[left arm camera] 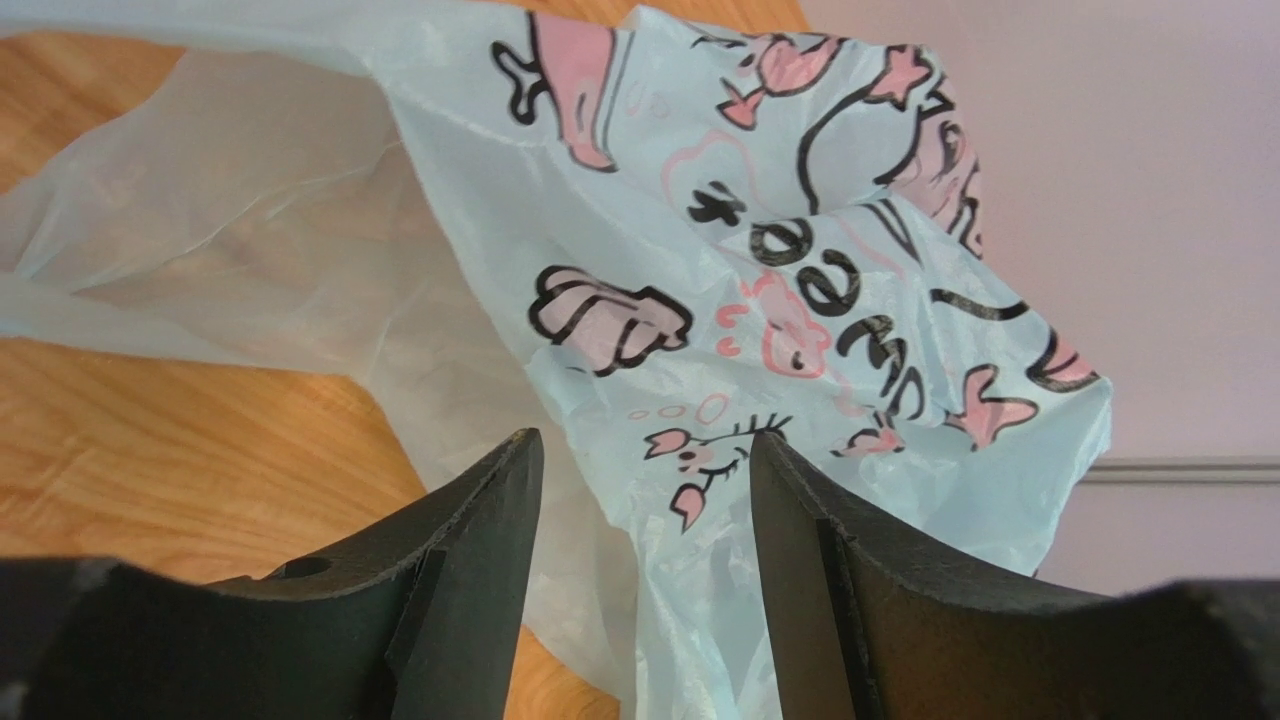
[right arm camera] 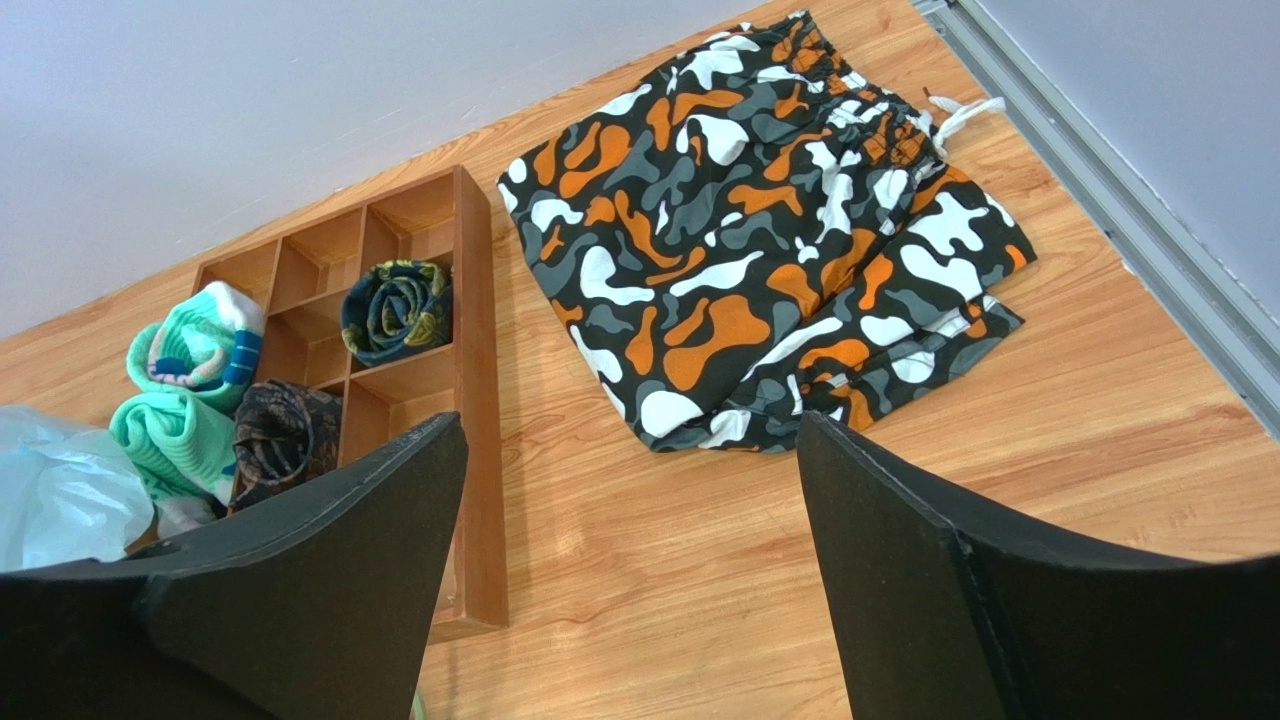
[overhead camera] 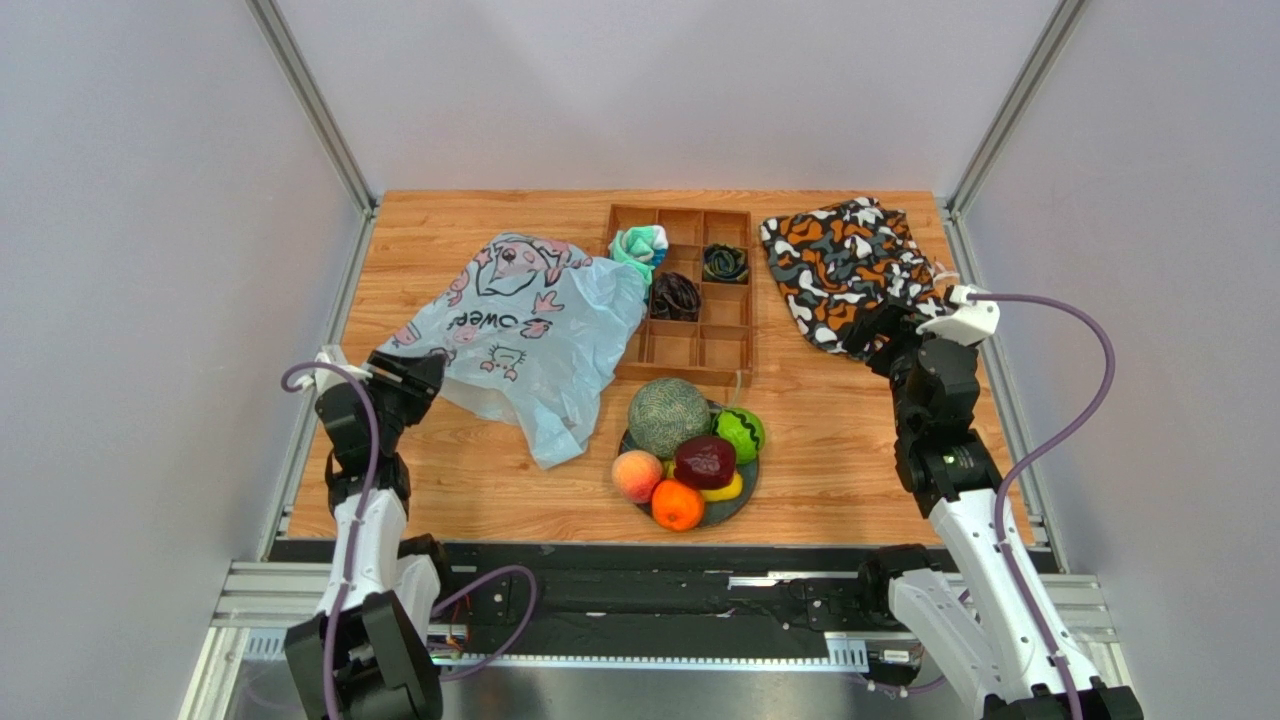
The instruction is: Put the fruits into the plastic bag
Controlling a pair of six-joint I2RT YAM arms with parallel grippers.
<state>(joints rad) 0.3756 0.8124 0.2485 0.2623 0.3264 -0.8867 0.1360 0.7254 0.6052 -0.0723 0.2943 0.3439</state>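
Note:
The pale blue plastic bag [overhead camera: 511, 323] lies crumpled on the left of the table and fills the left wrist view [left arm camera: 781, 285]. My left gripper [overhead camera: 413, 372] is open at its near left edge, with bag film between the fingers [left arm camera: 643, 450] but not pinched. The fruits sit on a dark plate [overhead camera: 748, 480] at the front centre: melon [overhead camera: 669, 416], peach [overhead camera: 637, 474], orange [overhead camera: 676, 506], dark red fruit [overhead camera: 703, 461], green striped fruit [overhead camera: 738, 434], yellow mango [overhead camera: 727, 489]. My right gripper [overhead camera: 890, 333] is open and empty over bare wood [right arm camera: 631, 435].
A wooden compartment tray [overhead camera: 718, 308] with rolled cloth bundles [right arm camera: 188, 390] stands behind the plate. An orange, black and white patterned cloth [overhead camera: 842, 270] lies at the back right, just beyond my right gripper [right arm camera: 766, 240]. Metal rails edge both table sides.

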